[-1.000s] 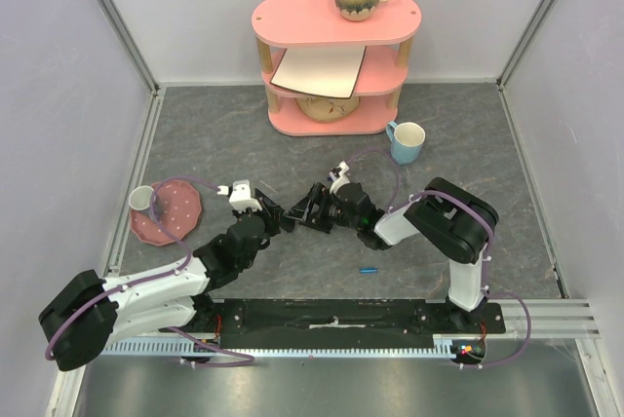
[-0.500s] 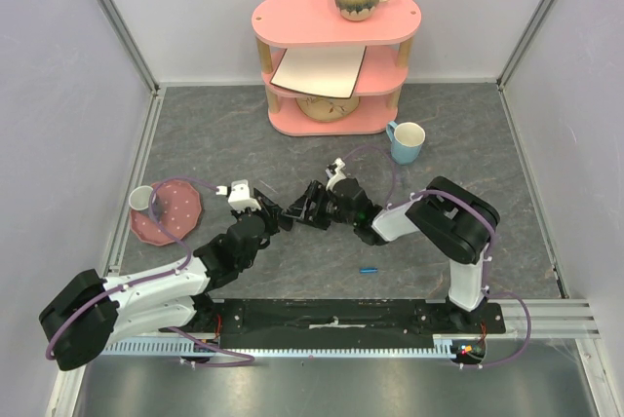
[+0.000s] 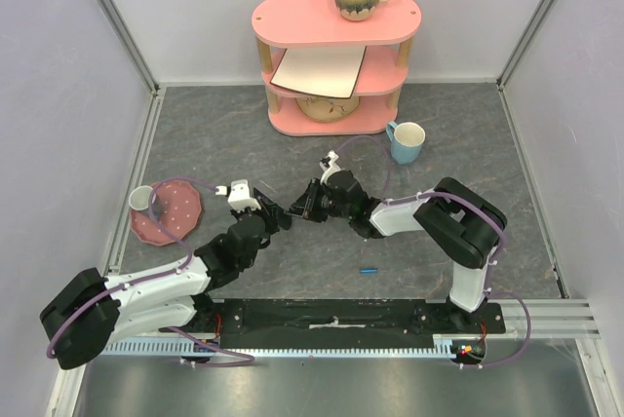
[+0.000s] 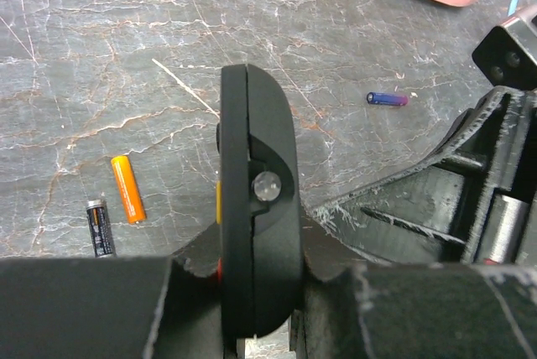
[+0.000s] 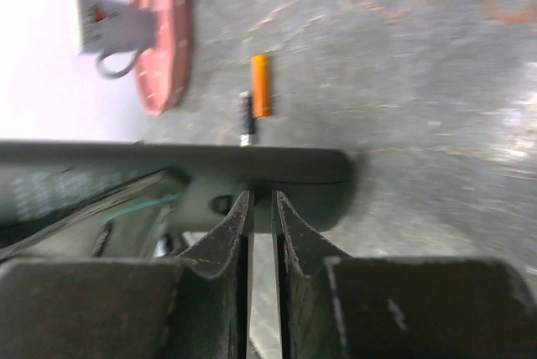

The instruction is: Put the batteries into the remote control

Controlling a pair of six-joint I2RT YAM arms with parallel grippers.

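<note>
My left gripper [image 4: 258, 292] is shut on the remote control [image 4: 256, 225], a slim black body held on edge with its rounded end pointing away; the remote also shows in the top view [image 3: 291, 210]. My right gripper [image 5: 262, 195] meets the remote's [image 5: 168, 170] end from the right, jaws drawn to a narrow slit, tips against its edge. They do not pinch any part of it. A small purple-blue battery [image 4: 387, 99] lies on the floor beyond the remote.
An orange cell [image 4: 127, 189] and a black cell [image 4: 100, 227] lie left of the remote. A pink plate [image 3: 168, 212] with a white cup [image 3: 142, 199] sits at left. A pink shelf [image 3: 331, 56], a blue mug [image 3: 407, 140] and a small blue cylinder [image 3: 368, 269] are also here.
My right gripper has stayed at the remote's end and its jaws have narrowed from wide apart to a slit. The left arm and remote have stayed put.
</note>
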